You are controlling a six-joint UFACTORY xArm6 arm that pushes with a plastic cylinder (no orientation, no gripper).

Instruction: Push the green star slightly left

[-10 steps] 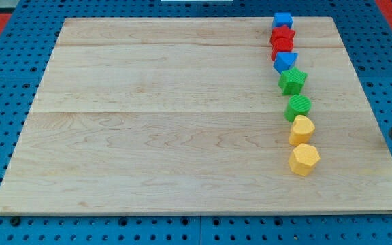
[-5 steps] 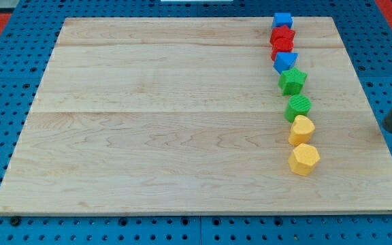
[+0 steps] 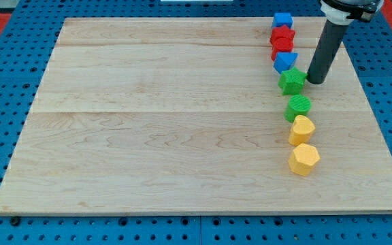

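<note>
the green star (image 3: 292, 81) is found in the upper right of the frame, sitting in a column of blocks that runs down the right side of the wooden board (image 3: 148, 122). my tip (image 3: 314, 81) is seen just to the star's right, pretty much level with it; whether it's actually touching can't be told, the gap looks tiny if there's one at all. the dark rod (image 3: 325, 51) is tilted up toward the frame's top right, where a white collar gets cut off by the edge. nothing is held by it, since it's only a plain rod with no jaws, so there's nothing to open or close.

the column, from top to bottom: a blue block (image 3: 282, 20) at the very top, shape hard to call, maybe a cube. right under it a red block (image 3: 283, 34), and another red block (image 3: 281, 47) tucked below that, both pressed close together, shapes not clear. then a second blue block (image 3: 285, 62), kind of wedge-like, touching or almost touching the star's upper side. below the star a green block (image 3: 298, 107) with a rounded look is placed, a small gap between them. under that a yellow block (image 3: 302, 129) is set, and a yellow hexagon-ish block (image 3: 304, 159) comes last, lower right of the board.

the board is laid on a blue pegboard surface (image 3: 5, 75), with red seen in the frame's top corners.
</note>
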